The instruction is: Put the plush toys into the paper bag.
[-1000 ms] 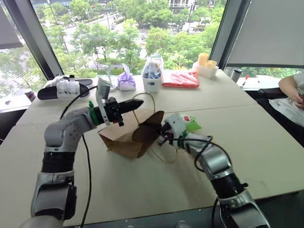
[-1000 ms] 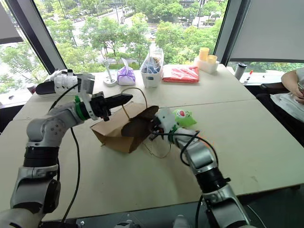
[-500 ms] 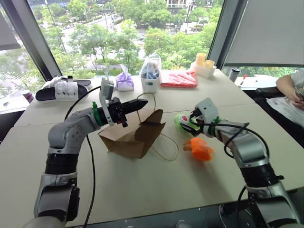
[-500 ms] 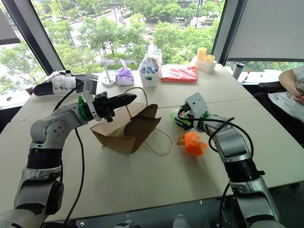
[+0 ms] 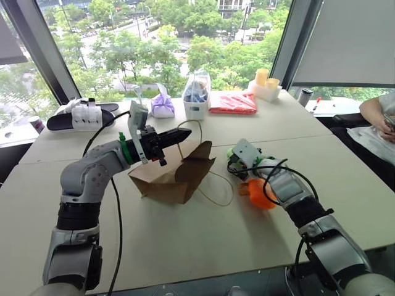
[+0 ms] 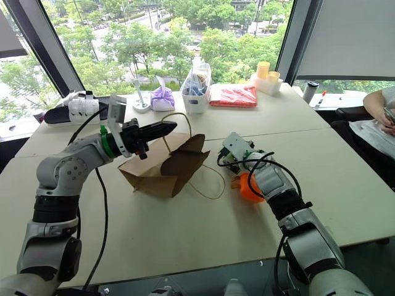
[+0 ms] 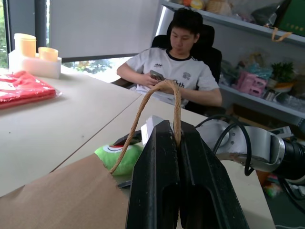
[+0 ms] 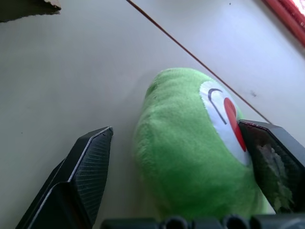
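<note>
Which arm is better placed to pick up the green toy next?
Right: the right gripper is open around the green toy on the table; the left gripper is shut on the bag's cord handle.

Left gripper point(image 5: 176, 136) raised, fingers pinched together, right gripper point(image 8: 178, 157) low, fingers apparently spread apart
</note>
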Robot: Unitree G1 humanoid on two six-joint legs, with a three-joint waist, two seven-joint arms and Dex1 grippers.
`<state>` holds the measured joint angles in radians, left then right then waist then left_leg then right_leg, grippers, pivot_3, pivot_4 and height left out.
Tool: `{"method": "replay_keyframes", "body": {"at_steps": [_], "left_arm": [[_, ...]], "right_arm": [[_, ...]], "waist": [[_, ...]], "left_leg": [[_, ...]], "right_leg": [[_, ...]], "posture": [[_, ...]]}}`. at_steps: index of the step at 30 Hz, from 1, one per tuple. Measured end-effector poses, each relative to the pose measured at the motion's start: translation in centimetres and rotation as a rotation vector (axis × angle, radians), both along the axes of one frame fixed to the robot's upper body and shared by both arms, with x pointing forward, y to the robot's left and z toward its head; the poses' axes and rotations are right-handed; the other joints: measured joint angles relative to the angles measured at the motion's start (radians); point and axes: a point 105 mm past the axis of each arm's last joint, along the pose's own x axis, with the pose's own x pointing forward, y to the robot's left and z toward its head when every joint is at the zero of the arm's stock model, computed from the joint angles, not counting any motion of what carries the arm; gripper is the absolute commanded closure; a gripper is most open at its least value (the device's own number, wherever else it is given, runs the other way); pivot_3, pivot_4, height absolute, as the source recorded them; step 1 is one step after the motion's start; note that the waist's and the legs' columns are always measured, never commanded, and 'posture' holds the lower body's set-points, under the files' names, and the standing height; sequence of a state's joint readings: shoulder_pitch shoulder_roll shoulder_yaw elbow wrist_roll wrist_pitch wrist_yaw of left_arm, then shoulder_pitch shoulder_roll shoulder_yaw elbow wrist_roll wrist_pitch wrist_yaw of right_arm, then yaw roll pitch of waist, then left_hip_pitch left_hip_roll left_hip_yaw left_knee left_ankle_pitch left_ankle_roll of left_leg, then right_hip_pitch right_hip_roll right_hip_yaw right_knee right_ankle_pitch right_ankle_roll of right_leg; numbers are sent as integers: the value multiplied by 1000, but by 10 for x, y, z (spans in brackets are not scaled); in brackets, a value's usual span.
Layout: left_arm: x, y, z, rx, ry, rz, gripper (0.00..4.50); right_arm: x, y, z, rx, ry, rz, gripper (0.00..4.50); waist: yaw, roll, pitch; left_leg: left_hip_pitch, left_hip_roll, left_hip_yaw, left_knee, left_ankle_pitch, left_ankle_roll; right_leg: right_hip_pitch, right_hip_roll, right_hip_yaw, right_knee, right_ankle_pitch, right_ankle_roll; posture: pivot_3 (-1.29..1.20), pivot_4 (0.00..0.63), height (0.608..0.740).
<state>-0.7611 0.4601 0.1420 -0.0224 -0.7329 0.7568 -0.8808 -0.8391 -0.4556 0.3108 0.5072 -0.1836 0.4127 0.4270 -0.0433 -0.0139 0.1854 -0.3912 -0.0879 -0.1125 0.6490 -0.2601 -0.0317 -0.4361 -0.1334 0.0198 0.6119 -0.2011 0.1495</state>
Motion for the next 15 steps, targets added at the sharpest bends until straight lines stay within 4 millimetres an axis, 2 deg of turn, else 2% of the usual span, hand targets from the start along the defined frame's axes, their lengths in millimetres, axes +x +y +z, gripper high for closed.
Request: {"method": "replay_keyframes", "body": {"at_steps": [3,6,8,10,11,14,15], "left_arm": [[1,0,-1,0,3,8,4500],[0,0,0,-2,2,9,4500],[-1,0,0,-7,1,5,4500],[-1,1,0,-11,2,6,4500],[-1,2,0,-10,3,8,4500],[3,7,-3,-12,22,25,4500],[3,7,-3,-13,24,25,4500]], "right_arm": [[2,-3,1,-2,-15,-9,2953],[3,-5,6,2,-34,-16,4375],[3,-9,12,-8,-52,-27,4447],[-4,-15,29,23,-75,-36,4447],[-12,-16,39,68,-73,-26,4447],[-50,3,86,181,-109,109,4447],[-59,8,94,187,-119,147,4447]], "waist": [[0,0,0],[0,0,0],[1,0,0],[4,0,0],[6,0,0],[5,0,0],[5,0,0]], "left_leg": [[0,0,0,0,0,0],[0,0,0,0,0,0],[0,0,0,0,0,0],[-1,0,-1,0,0,0],[-2,0,-1,-1,0,0],[-3,0,-1,-1,0,0],[-3,0,-1,-1,0,0]], "right_leg": [[0,0,0,0,0,0],[0,0,0,0,0,0],[0,0,0,0,0,0],[-1,0,0,0,0,0],[-2,0,0,0,0,0],[-3,0,0,0,0,0],[-3,0,0,0,0,0]], "posture": [[0,150,740],[0,150,740],[0,150,740],[0,150,740],[0,150,740],[0,150,740],[0,150,740]]}}
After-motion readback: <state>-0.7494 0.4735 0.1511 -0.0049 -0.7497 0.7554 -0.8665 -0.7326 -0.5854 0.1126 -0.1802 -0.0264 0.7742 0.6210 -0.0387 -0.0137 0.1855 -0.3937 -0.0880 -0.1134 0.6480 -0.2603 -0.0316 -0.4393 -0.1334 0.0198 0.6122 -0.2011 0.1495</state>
